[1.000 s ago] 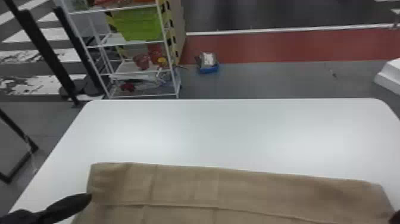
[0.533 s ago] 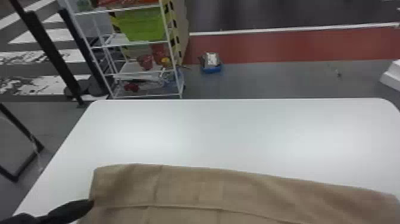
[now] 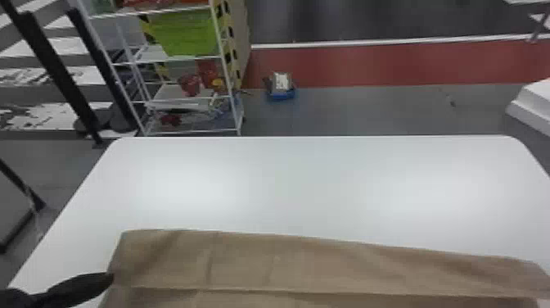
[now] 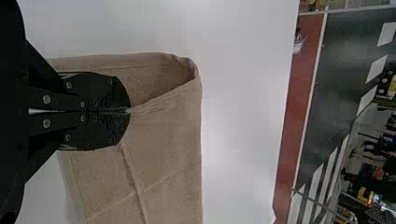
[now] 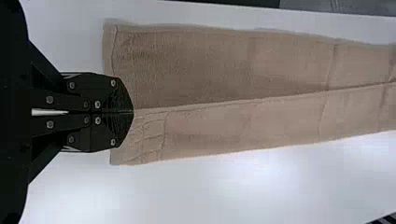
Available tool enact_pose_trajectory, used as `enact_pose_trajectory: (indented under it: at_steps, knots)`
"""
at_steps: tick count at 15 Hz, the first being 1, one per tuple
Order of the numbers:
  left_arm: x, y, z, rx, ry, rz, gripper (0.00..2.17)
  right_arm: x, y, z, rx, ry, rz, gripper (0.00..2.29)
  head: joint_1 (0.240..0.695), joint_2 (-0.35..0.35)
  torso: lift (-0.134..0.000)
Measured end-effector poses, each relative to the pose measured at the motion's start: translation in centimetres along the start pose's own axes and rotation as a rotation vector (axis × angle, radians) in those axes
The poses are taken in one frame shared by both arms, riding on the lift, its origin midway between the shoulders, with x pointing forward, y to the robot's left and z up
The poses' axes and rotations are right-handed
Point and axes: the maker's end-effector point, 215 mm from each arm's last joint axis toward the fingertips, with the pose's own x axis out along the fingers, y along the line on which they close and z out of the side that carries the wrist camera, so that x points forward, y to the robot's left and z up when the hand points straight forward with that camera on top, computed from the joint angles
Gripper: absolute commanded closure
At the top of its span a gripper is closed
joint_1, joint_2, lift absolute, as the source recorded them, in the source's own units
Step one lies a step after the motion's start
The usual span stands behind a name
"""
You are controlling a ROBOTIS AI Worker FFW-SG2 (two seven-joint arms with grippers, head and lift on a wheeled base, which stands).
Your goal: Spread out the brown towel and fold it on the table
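Here, I have the brown towel [image 3: 327, 262] across the near part of the table [image 3: 307, 184].
My left gripper [image 3: 110, 279] pinches its edge toward the table's left, my right gripper [image 5: 133, 112] toward its right.

There are 2 grippers [image 3: 109, 278], 1 towel [image 3: 311, 266], 1 round-cornered table [image 3: 303, 184] and 1 rack [image 3: 174, 96].

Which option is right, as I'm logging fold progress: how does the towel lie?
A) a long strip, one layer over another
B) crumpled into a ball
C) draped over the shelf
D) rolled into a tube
A: the towel stretches along the table, an upper layer's edge running lengthwise across it.
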Motion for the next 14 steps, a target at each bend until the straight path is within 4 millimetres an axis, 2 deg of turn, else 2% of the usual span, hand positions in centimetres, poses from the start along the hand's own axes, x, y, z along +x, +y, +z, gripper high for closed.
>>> enact_pose_trajectory:
  at_steps: [2,5,7,10,12,14]
  knots:
    - [-1.3,-0.4,0.6,-0.006,-0.017,-0.011,1.30,-0.9,0.1,0.3,-0.004,-0.002,-0.009,1.20,0.695,0.113,-0.124]
    - [-2.5,-0.9,0.0,-0.001,-0.005,-0.044,1.30,-0.4,2.3,0.2,-0.003,0.001,0.035,1.20,0.695,0.128,-0.124]
    - [-2.3,-0.6,-0.7,0.006,0.017,-0.044,1.30,0.9,4.2,-0.3,0.006,0.005,0.081,1.20,0.695,0.141,-0.124]
    - [-0.5,0.4,-2.6,0.008,0.086,-0.044,1.30,2.9,6.3,-1.4,0.010,0.038,0.137,1.20,0.695,0.154,-0.124]
    - [0.1,0.4,-3.3,0.022,0.108,-0.051,1.30,3.3,6.6,-1.6,0.006,0.048,0.147,1.20,0.695,0.152,-0.124]
    - [-0.2,0.4,-3.0,0.031,0.104,-0.054,1.30,2.8,5.8,-1.5,0.001,0.048,0.130,1.20,0.695,0.147,-0.124]
